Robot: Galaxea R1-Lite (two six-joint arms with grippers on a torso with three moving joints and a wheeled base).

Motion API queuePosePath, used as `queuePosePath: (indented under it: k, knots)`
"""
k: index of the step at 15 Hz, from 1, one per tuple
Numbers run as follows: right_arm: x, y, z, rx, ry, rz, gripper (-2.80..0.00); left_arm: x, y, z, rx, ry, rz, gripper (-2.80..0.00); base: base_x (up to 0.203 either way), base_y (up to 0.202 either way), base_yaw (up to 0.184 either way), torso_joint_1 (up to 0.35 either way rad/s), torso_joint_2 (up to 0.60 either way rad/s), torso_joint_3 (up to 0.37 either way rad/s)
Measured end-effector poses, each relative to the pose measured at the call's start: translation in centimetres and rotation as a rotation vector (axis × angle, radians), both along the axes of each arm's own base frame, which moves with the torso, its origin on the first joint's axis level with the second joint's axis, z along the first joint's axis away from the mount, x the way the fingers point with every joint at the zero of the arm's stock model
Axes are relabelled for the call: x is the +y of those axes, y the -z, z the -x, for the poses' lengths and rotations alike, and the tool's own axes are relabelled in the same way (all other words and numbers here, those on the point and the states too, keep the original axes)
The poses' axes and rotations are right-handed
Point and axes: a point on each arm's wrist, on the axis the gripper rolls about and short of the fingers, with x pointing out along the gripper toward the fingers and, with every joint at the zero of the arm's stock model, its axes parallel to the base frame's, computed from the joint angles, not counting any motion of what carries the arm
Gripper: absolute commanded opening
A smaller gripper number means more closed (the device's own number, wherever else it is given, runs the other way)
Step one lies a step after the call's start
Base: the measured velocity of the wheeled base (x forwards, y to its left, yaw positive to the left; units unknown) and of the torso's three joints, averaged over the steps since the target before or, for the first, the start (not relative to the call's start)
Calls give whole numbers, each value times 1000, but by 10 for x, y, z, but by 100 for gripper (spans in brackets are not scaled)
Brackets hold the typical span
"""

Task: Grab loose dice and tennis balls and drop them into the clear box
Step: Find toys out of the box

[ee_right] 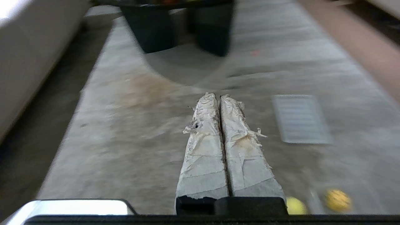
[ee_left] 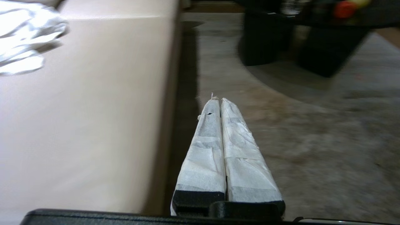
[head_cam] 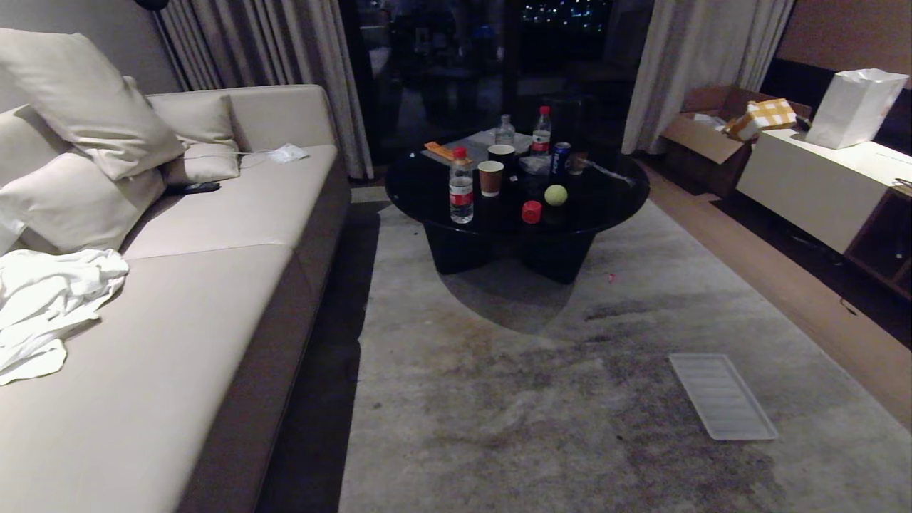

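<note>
A fuzzy tennis ball and red die sit together on the black table; both look light, best pinched across the middle, while both grippers are clenched empty.

You see three bottles, two cups, one can, two tennis balls, one red die, four cushions.

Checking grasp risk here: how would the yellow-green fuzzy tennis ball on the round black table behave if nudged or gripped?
The yellow-green fuzzy tennis ball is round, so a nudge would probably roll it across the glossy round black table. Its felt probably grips well. The red rounded die beside it might stop it.
</note>
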Motion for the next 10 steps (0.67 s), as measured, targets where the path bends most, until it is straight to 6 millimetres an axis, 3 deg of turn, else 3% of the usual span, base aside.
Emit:
queuePosePath:
  k: [10]
  knots:
    - [0,0,0,0,0,0,-280,0,0,0,-2,1,-2,-280,0,11,-165,3,4,3]
